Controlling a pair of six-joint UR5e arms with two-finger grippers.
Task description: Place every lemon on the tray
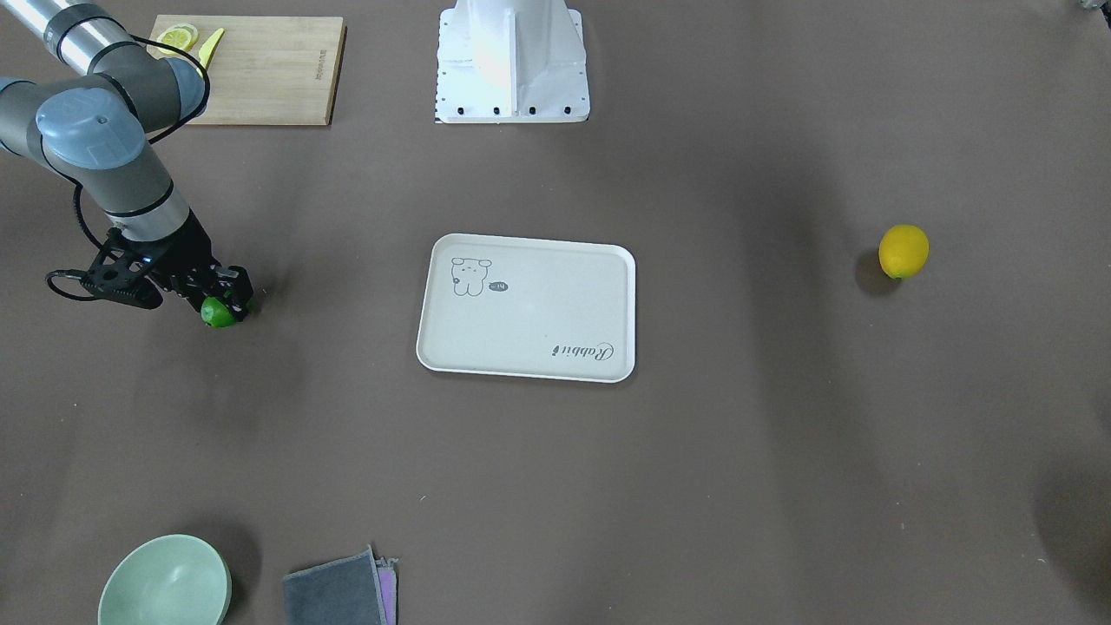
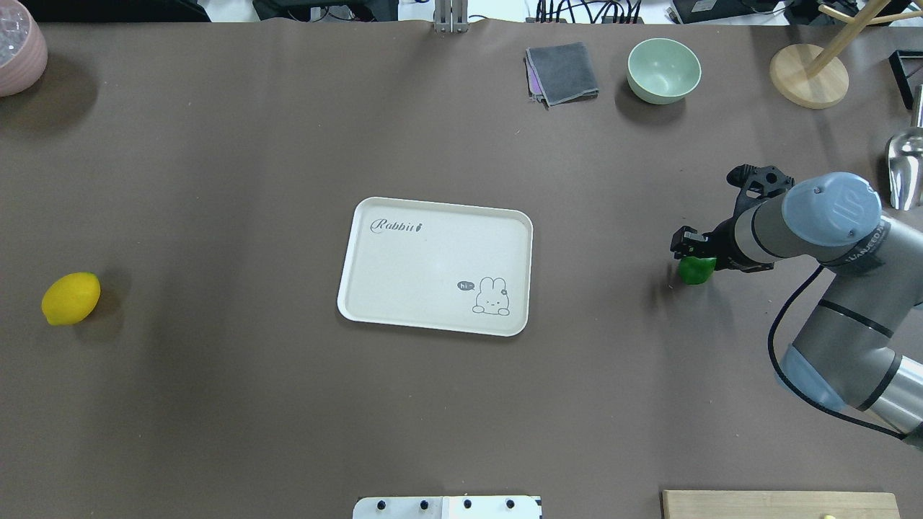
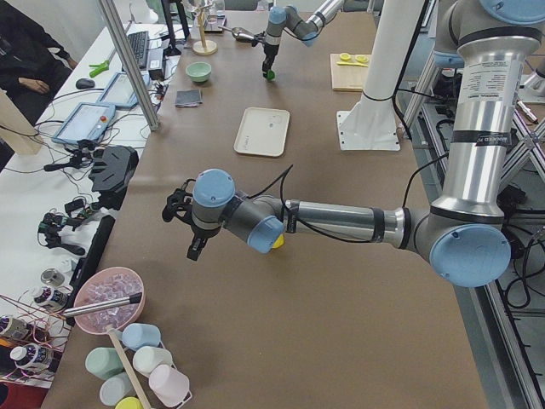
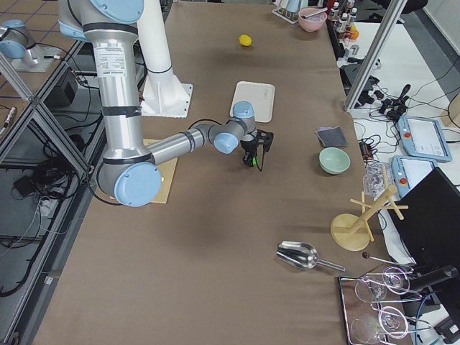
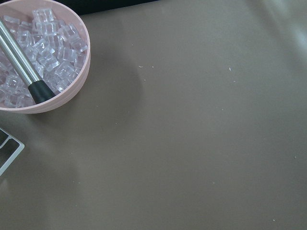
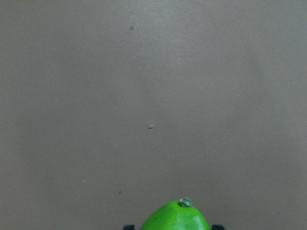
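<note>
One tray (image 1: 526, 308), one yellow lemon (image 1: 903, 252), one green lemon (image 1: 219, 313) clamped in right tool (image 1: 230, 298), left tool (image 3: 196, 244) state unclear

A glossy green lemon (image 1: 217, 313) and a bright yellow lemon (image 1: 903, 251). The tray (image 1: 538, 304) is cream-white with a dark-grey rabbit outline and script. The desk (image 1: 738, 477) is plain brown, the bowl (image 1: 165, 583) pale mint, the cloth (image 1: 334, 595) grey, seemingly purple-edged.

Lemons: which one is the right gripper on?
The green lemon, sitting at the right gripper; the yellow lemon lies alone beyond the tray, untouched.
</note>
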